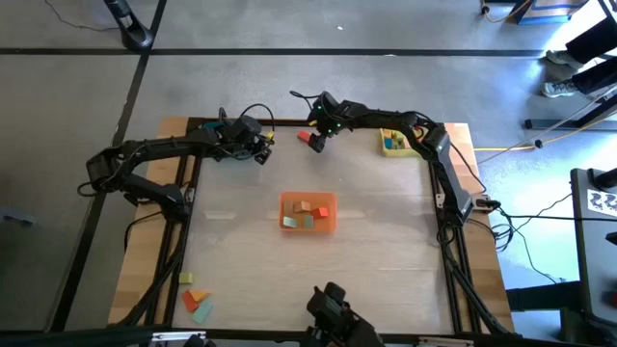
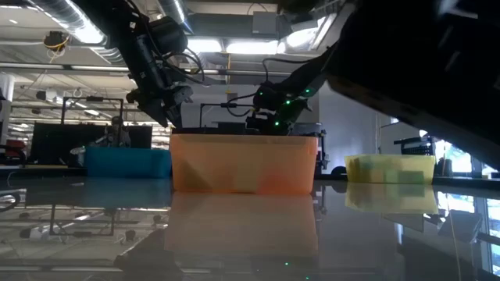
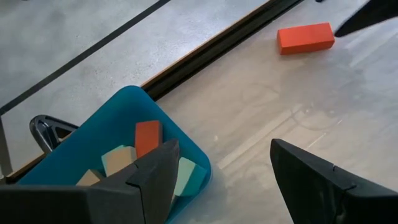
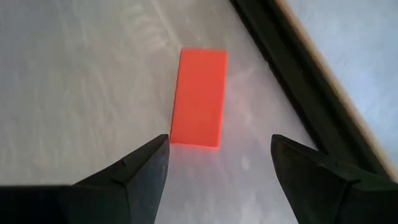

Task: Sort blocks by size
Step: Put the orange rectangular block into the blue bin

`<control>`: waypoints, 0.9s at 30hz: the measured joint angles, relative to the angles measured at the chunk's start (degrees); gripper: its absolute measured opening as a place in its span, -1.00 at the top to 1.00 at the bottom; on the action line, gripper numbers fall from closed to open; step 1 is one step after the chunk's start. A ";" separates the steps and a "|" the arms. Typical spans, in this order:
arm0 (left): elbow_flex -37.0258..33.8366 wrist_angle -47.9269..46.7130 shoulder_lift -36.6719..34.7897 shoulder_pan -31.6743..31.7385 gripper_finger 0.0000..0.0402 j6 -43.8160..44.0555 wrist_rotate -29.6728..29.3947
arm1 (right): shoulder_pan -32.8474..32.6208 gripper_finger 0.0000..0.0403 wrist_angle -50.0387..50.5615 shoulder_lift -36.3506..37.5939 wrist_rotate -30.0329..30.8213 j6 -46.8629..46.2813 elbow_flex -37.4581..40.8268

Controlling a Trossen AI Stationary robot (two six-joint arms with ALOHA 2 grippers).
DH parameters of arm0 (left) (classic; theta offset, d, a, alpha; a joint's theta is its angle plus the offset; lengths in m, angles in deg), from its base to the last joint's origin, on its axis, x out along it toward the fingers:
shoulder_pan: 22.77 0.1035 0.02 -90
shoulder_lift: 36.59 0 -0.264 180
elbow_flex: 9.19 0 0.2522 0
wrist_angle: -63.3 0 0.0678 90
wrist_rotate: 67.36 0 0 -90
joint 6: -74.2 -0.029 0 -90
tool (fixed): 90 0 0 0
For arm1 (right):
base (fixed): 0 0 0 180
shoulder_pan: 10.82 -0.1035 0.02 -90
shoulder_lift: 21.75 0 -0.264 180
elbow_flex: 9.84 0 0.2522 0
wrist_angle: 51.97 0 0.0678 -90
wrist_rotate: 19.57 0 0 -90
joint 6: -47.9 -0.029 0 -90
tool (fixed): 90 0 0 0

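A red-orange block (image 4: 199,98) lies flat on the table near its far edge (image 1: 304,138). My right gripper (image 4: 221,143) hangs open just above it, one finger on either side of the block's nearer end, apart from it. My left gripper (image 3: 224,149) is open and holds nothing. It stands over the table beside the blue tray (image 3: 93,134), which holds a red block (image 3: 147,137) and tan and light blue ones. The same red-orange block (image 3: 305,38) shows farther off in the left wrist view.
An orange tray (image 1: 330,202) with several blocks stands mid-table. A yellow tray (image 1: 386,135) with blocks is at the far right. Loose blocks (image 1: 196,299) lie at the near left corner. A dark rail (image 4: 292,74) runs along the far edge close to the red-orange block.
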 joint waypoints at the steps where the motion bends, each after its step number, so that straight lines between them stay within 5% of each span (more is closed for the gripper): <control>1: 0.00 0.02 0.00 0.00 -0.18 0.00 0.02 | 0.18 -0.38 1.89 -0.52 -0.35 -0.44 -1.23; 12: 0.00 2.52 -0.02 0.02 -0.18 -1.54 0.25 | 0.48 -0.31 3.54 -0.81 -4.26 0.05 -3.02; 16: 0.00 3.32 -0.04 0.02 -0.18 -1.58 0.31 | 0.44 0.06 3.58 -0.79 -9.53 3.03 -3.00; 22: -0.01 3.28 -0.04 0.01 -0.18 -1.40 0.37 | 1.31 0.86 1.79 -1.36 -13.78 8.21 -3.00; 27: 0.00 3.28 -0.04 0.00 -0.18 -0.92 0.46 | 3.41 0.89 -1.28 -2.70 -21.34 7.56 -2.98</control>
